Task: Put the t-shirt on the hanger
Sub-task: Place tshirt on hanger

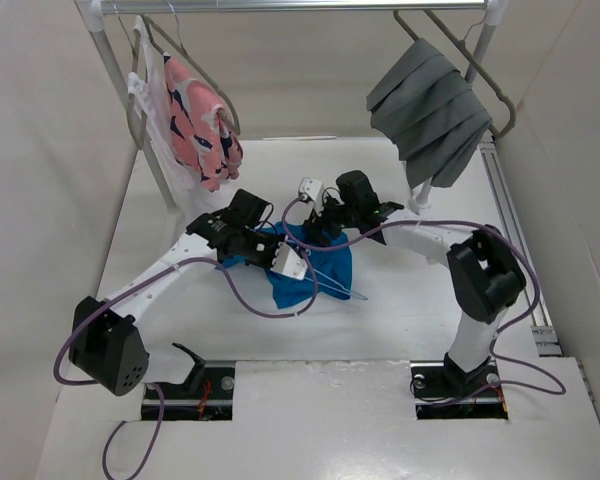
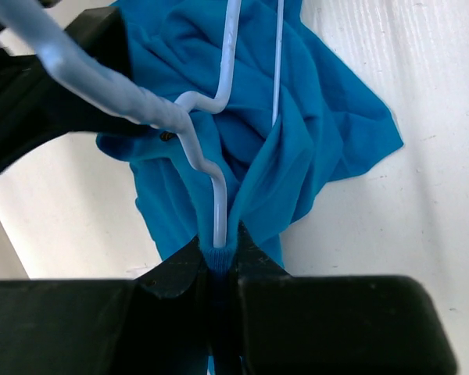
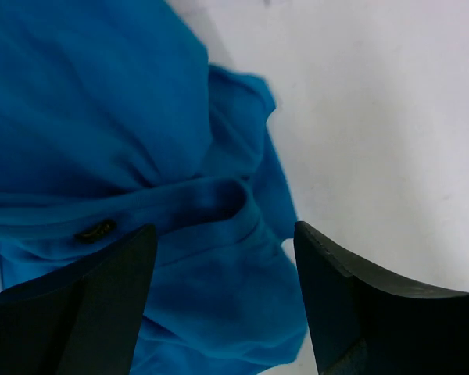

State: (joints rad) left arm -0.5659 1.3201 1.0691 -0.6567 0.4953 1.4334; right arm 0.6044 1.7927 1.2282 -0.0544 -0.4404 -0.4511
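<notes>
The bright blue t-shirt lies crumpled on the white table between my two grippers. The light-blue wire hanger lies across it, one corner poking out to the right. My left gripper is on the shirt's left side. In the left wrist view it is shut on the ribbed collar of the t-shirt, with the hanger wire running into the same pinch. My right gripper is at the shirt's far edge. In the right wrist view it is open, its jaws straddling a fold of the t-shirt.
A clothes rack stands at the back. A pink patterned garment hangs at its left and a grey folded cloth at its right, both on thick hangers. A metal rail runs along the table's right edge.
</notes>
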